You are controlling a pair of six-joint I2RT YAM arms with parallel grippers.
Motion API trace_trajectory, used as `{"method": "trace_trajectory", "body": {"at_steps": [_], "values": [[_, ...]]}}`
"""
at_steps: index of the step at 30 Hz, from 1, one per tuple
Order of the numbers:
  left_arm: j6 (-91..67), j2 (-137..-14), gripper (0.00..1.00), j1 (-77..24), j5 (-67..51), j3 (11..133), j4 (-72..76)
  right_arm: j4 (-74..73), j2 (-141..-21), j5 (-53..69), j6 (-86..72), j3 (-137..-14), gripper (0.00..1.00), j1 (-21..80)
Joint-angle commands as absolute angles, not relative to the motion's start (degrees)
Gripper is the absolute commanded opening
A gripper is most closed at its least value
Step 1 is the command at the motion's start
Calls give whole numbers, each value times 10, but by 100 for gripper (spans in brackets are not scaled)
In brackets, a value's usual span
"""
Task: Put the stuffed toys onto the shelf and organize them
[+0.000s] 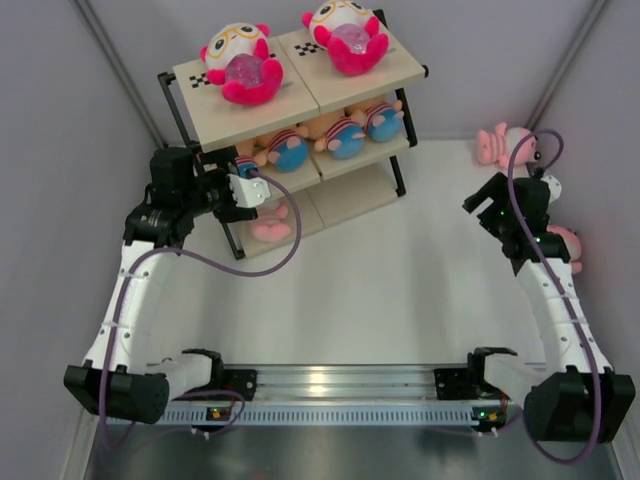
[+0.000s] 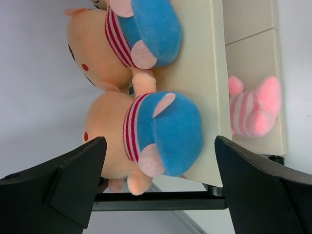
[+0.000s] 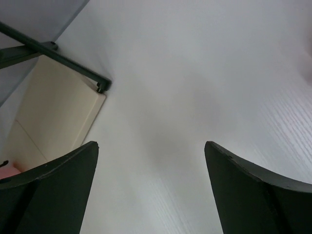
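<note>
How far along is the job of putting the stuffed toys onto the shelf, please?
Done: two pink-bodied toys on the top board of the shelf, four peach toys on the middle one, one pale pink toy on the bottom. In hand: nothing; left jaws stand open by the peach row, right jaws open over the table. Left: at least two loose pale pink toys on the table at right.

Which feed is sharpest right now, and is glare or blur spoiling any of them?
Top external: even light, sharp, only mild glare on the base rail. Left wrist: sharpest, peach toys crisp, picture turned sideways. Right wrist: white table washed out, little texture, shelf board soft.
</note>
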State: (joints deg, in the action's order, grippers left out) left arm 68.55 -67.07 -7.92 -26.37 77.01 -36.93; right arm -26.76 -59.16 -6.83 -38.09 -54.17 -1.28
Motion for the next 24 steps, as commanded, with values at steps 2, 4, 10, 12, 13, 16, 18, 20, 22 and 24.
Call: {"method": "trace_trajectory", "body": {"at_steps": [2, 4, 10, 12, 13, 16, 18, 20, 22, 24], "values": [[602, -645, 98, -76, -279, 779, -353, -259, -620, -31, -358, -597, 94, -62], [556, -638, 98, -76, -291, 796, -360, -253, -656, -10, -359, -626, 95, -99], [465, -614, 97, -89, -261, 824, -453, -251, -824, -32, -368, -764, 95, -179], [481, -605, 98, -127, -208, 804, -518, -249, -876, -32, -376, -806, 94, -192], [481, -600, 98, -149, -167, 793, -531, -247, -929, -28, -381, -848, 93, -205], [474, -577, 98, -226, -58, 729, -566, -233, -1034, -25, -384, -943, 89, -216], [468, -565, 98, -251, -36, 686, -578, -231, -1090, -32, -380, -1026, 86, -216], [448, -568, 98, -254, -37, 668, -589, -245, -1177, -40, -378, -1090, 84, -216], [442, -577, 98, -256, -42, 666, -602, -247, -1256, -44, -380, -1175, 83, -217], [446, -593, 98, -267, -47, 682, -628, -221, -1301, -31, -384, -1221, 81, -218]]}}
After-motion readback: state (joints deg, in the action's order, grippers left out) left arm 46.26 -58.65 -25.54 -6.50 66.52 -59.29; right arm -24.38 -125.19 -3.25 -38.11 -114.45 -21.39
